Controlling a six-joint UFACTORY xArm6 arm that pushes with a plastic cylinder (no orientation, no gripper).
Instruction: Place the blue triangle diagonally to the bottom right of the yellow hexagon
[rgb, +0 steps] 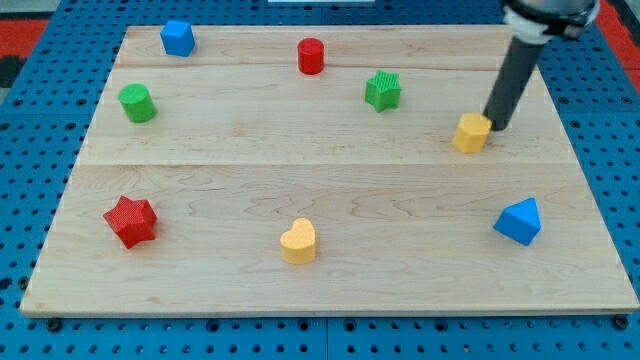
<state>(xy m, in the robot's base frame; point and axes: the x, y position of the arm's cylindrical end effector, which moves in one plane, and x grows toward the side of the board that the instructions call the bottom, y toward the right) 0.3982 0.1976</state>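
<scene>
The blue triangle (519, 221) lies near the board's right edge, toward the view's bottom. The yellow hexagon (471, 132) sits above it and a little to its left, in the right part of the board. My tip (495, 127) is at the hexagon's right side, touching or nearly touching it. The dark rod rises from there to the view's top right. The tip is well above the blue triangle, apart from it.
On the wooden board (330, 180) are also a blue block (177, 38) at top left, a red cylinder (311, 56), a green star (382, 90), a green cylinder (136, 103), a red star (130, 220) and a yellow heart (298, 241).
</scene>
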